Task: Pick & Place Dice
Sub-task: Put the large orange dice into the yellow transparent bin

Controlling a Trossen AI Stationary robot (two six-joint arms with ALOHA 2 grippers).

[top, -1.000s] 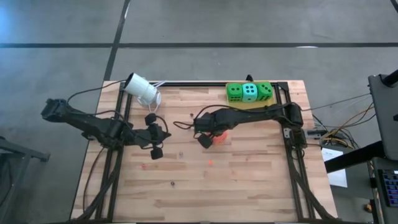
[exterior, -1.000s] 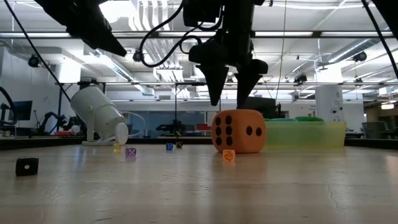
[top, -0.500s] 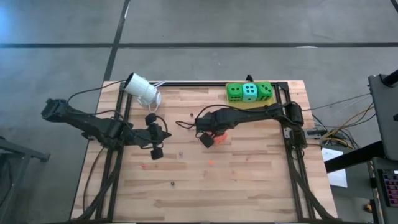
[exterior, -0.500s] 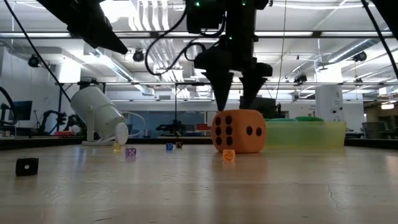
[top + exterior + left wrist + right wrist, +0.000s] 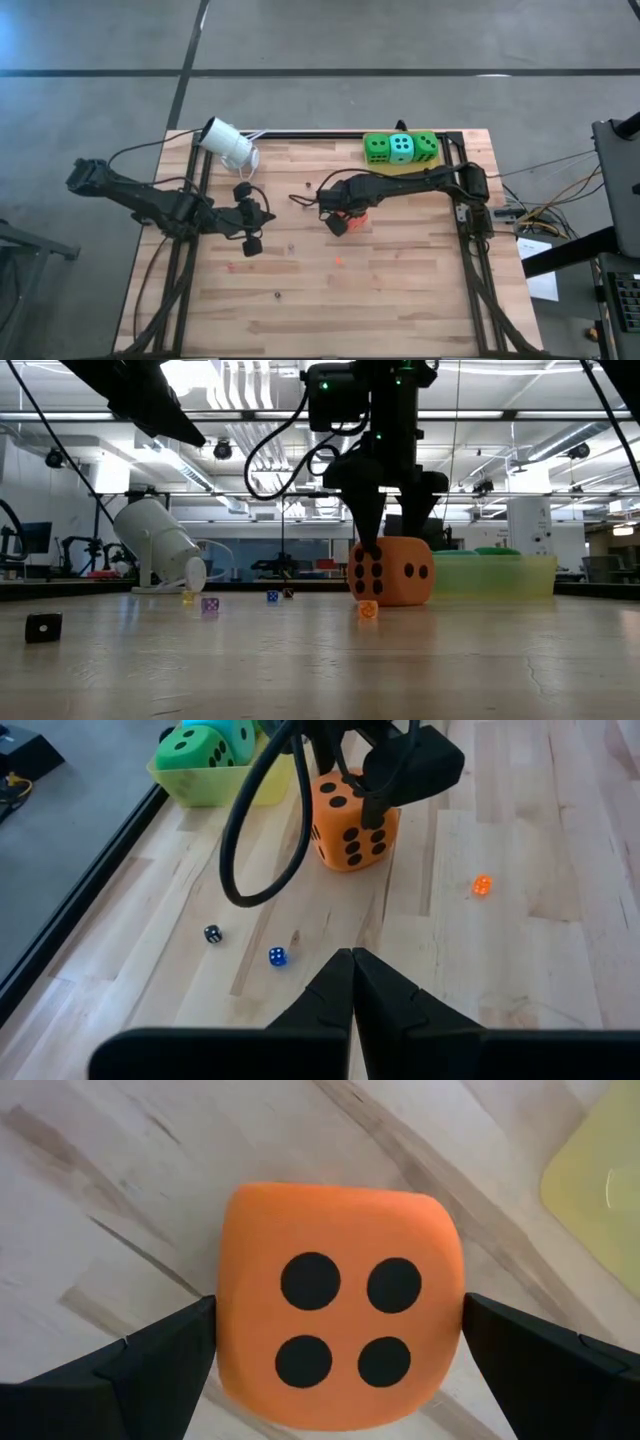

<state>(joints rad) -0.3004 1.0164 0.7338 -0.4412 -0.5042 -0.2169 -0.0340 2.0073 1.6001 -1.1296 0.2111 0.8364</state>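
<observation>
1. The desk [image 5: 400,300] is a wooden-plank top that carries everything; both arms reach over it.
2. The right gripper [image 5: 392,535] hangs over the desk's middle with its fingers spread apart, released, one on each side of the orange die [image 5: 391,571]. In the right wrist view the die [image 5: 340,1306] sits squarely between the two fingers, four pips up, with each finger just beside a flank; whether they touch it I cannot tell.
3. The left gripper [image 5: 352,982] waits well off to the side of the right gripper, pressed closed and empty.
4. The yellow tray [image 5: 392,166] lies beyond the right gripper, toward that arm's base. It holds two green dice [image 5: 377,147] and, between them, the teal die [image 5: 401,147].
5. Tiny loose dice lie scattered on the desk between the two grippers: a blue one [image 5: 277,956], a black one [image 5: 212,933], and an orange one [image 5: 482,885] nearer the big die.
6. Judgement: the step in hand is the grasp of the last die. Next the fingers need to close evenly on its soft flanks, then lift it clear and carry it to the tray.
</observation>
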